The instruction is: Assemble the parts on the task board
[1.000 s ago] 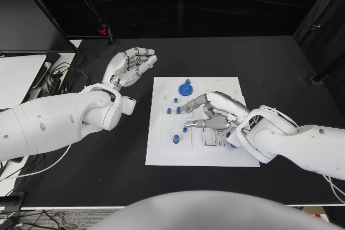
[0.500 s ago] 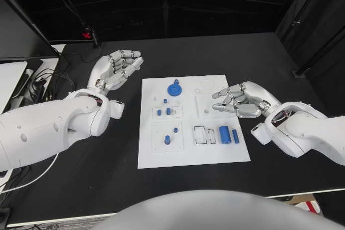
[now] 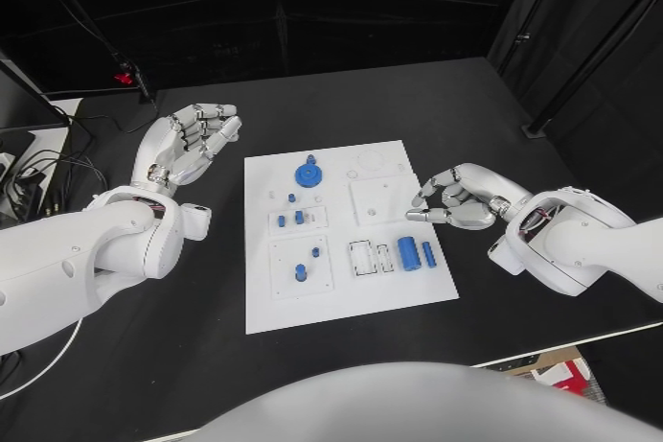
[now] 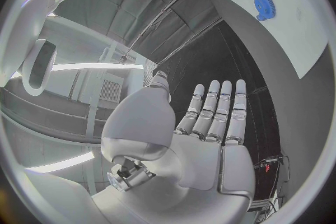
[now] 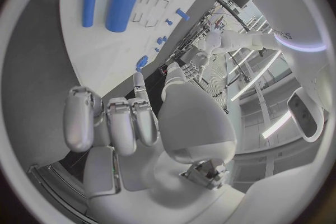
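The white task board lies mid-table. A blue gear stands near its far end, small blue pegs sit in the pale insert plates, and another peg is lower down. A thick blue cylinder and a thin one lie side by side near the board's right edge. My right hand hovers at that edge with fingers curled and nothing in them. My left hand is raised left of the board, palm flat, fingers stretched, holding nothing. The right wrist view shows both cylinders beyond the curled fingers.
Empty rectangular slots sit beside the cylinders. A square white insert lies just left of my right hand. Black table surrounds the board. A monitor and cables stand at the far left.
My right hand has drawn back off the board's middle to its right edge, uncovering the two blue cylinders. The head camera has shifted. The left hand keeps its pose.
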